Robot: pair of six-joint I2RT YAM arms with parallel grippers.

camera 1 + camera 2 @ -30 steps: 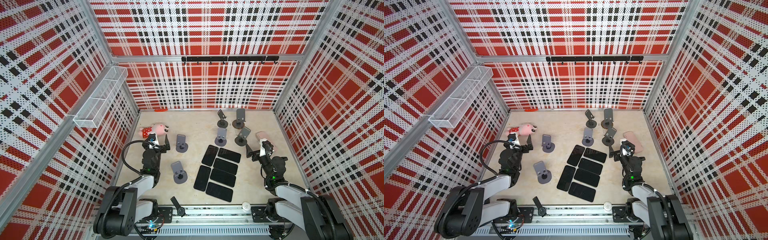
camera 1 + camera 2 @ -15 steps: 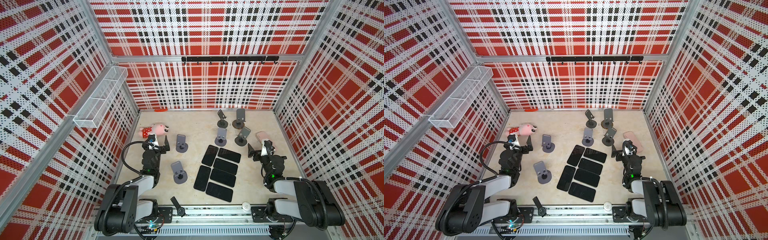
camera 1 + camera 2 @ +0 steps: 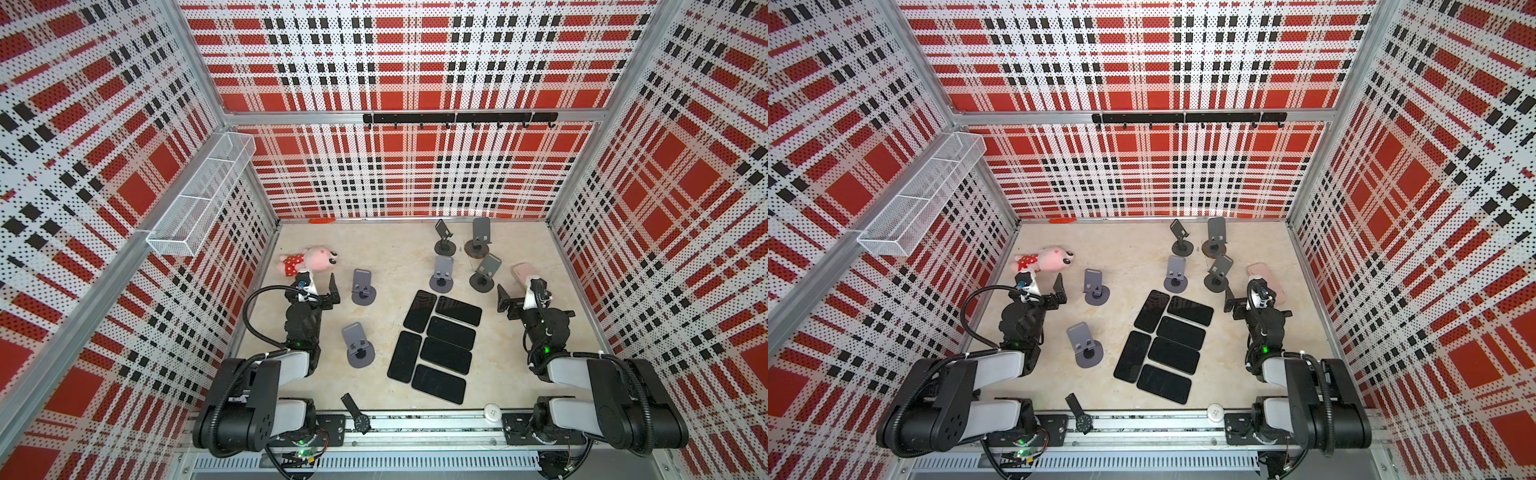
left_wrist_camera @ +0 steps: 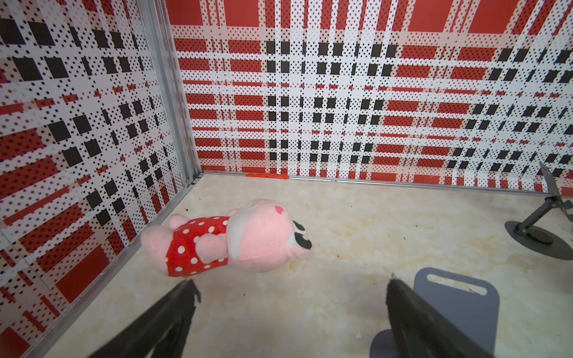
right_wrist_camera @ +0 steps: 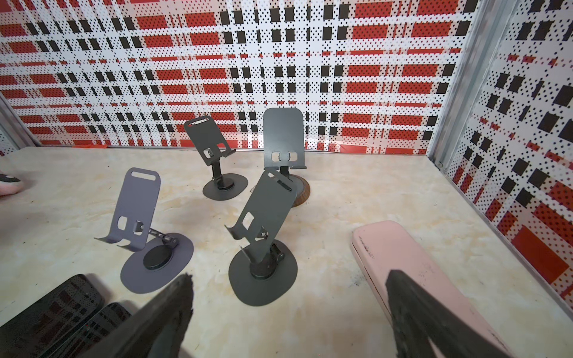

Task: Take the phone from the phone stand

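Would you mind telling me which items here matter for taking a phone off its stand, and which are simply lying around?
For the job:
- phones: six, lying flat on the table, none on a stand
- phone stands: six, all empty

Just lying about:
- plush toy
- pink case
- wristwatch
- wire basket on the wall
- hook rail

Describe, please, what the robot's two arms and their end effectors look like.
The left arm and right arm share black joint housings, light grey links, a small green light and a black ribbed cable looping alongside. The left end effector and right end effector each have two flat black fingers, rough-textured.
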